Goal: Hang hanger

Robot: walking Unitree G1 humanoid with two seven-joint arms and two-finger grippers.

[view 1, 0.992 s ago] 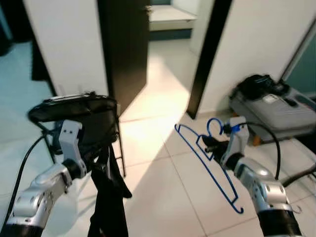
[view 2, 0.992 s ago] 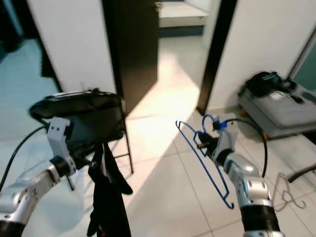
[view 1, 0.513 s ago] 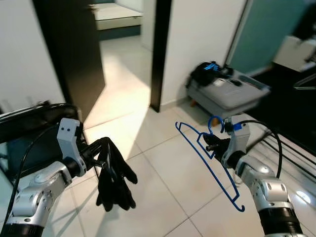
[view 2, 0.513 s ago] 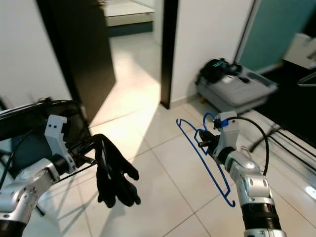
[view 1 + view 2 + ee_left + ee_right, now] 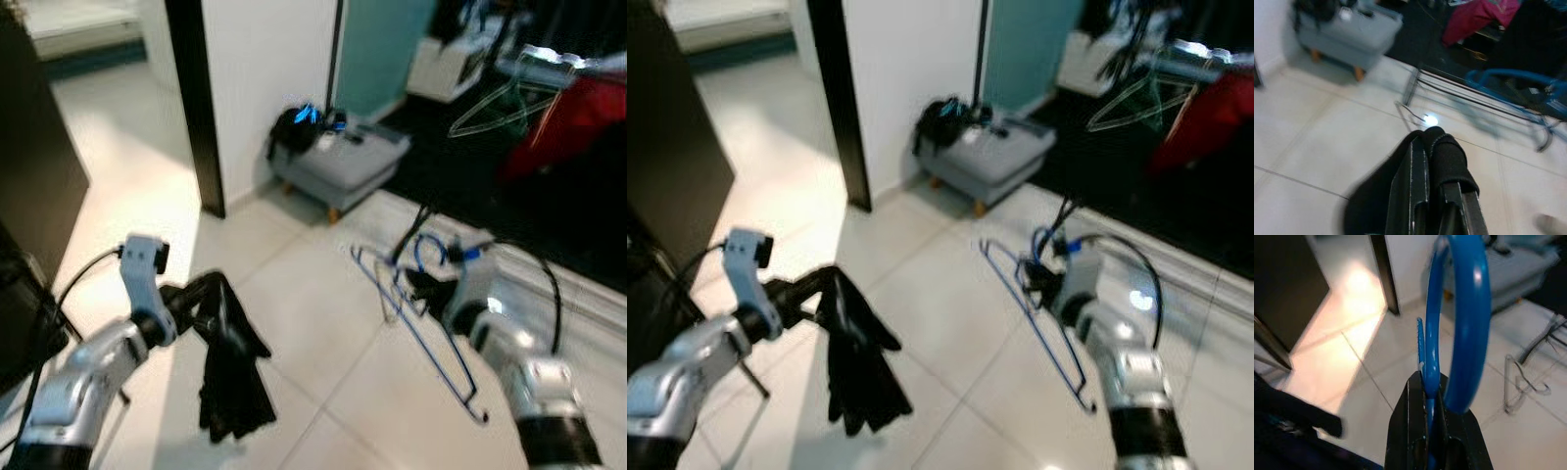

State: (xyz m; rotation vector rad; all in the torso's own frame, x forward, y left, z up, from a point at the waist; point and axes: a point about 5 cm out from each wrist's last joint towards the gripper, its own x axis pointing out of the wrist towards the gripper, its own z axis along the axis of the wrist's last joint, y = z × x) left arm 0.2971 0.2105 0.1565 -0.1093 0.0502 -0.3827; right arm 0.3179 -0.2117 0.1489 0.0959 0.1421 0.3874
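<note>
My right gripper [image 5: 423, 285] is shut on a blue wire hanger [image 5: 416, 333], which tilts down and to the right over the tiled floor. In the right wrist view the hanger's blue hook [image 5: 1462, 318] rises from between the black fingers [image 5: 1413, 426]. My left gripper [image 5: 201, 296] is shut on a black garment [image 5: 233, 372] that droops below it. The left wrist view has that black cloth [image 5: 1442, 154] wrapped over the fingers. A dark drying rack [image 5: 549, 78] with a clear hanger [image 5: 500, 98] and a red garment [image 5: 578, 113] stands at the far right.
A grey padded bench [image 5: 338, 162] with a black bag [image 5: 294, 127] on it stands by the white wall. A dark door post [image 5: 196, 108] is to its left. A loose clear hanger [image 5: 390, 299] lies on the tiles. A metal rail [image 5: 1479, 98] runs along the floor.
The camera has swung to the right: the doorway and black chair slid off to the left, and the drying rack came into view. Both grippers keep their holds.
</note>
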